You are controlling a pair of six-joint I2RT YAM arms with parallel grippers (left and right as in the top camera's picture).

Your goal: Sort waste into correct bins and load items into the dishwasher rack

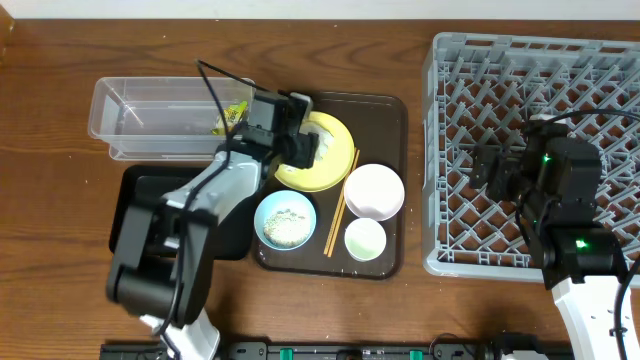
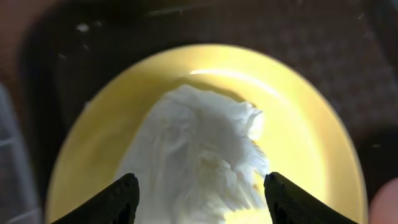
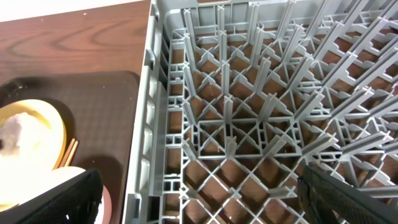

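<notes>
Overhead view: my left gripper (image 1: pixel 303 148) is over the round yellow plate (image 1: pixel 338 165), which sits at the far end of the big dark brown serving tray (image 1: pixel 390 115). The crumpled white tissue (image 1: pixel 323 140) lies on that plate, right by the fingers. In the left wrist view the two black fingers (image 2: pixel 121 200) are spread wide, one on each side of the tissue. I cannot tell if they touch it. The tissue is a lumpy heap, longer from the fingers toward the far side of the plate than across.

The pair of wooden chopsticks (image 1: pixel 339 210) lies flat on the brown tray, side by side. Their long way runs from the near edge of the tray toward the plate, leaning a bit right at the far end. They lie between the light blue bowl (image 1: pixel 285 205) on the left and the white bowl (image 1: pixel 373 190) and small pale green cup (image 1: pixel 364 239) on the right. In the blue bowl sit white rice grains (image 1: pixel 287 228).

The small green-and-yellow snack wrapper (image 1: pixel 228 118) is in the clear rectangular plastic tub (image 1: pixel 140 115), at its right end. The shallow black rectangular tray (image 1: pixel 135 183) is just in front of the tub.

My right gripper (image 1: pixel 493 172) hangs over the large light-grey plastic rack (image 1: pixel 432 150). In the right wrist view its fingers (image 3: pixel 62 200) are wide apart and hold nothing.
</notes>
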